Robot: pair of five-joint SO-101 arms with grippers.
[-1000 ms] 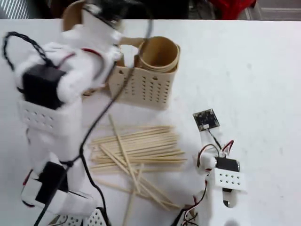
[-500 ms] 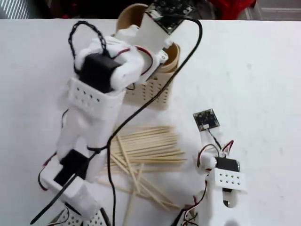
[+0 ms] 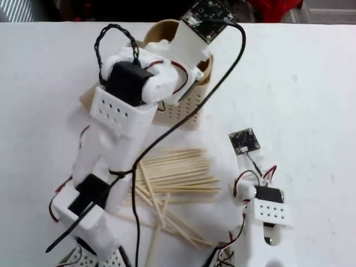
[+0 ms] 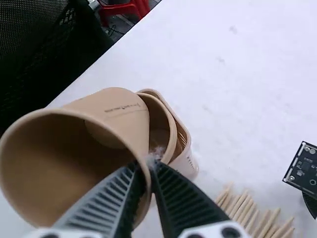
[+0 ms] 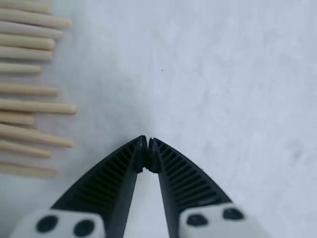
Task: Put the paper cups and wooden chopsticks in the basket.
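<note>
The left gripper (image 4: 147,167) pinched the thin rim of a paper cup (image 4: 64,153), held right by the basket (image 4: 190,166). The cup looked light and easy to squash, so a soft hold seemed best. The right gripper (image 5: 147,154) was pressed together, holding nothing, beside the wooden chopsticks (image 5: 34,105), which looked thin and stiff

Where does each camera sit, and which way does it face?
High view: fixed above the table, facing down; left arm, right arm, basket, chopsticks.
Left wrist view: on the left wrist, along the left end effector, pinching the rim of a paper cup.
Right wrist view: on the right wrist, facing the table; right end effector shut.
Shared: chopsticks, high and right wrist.
</note>
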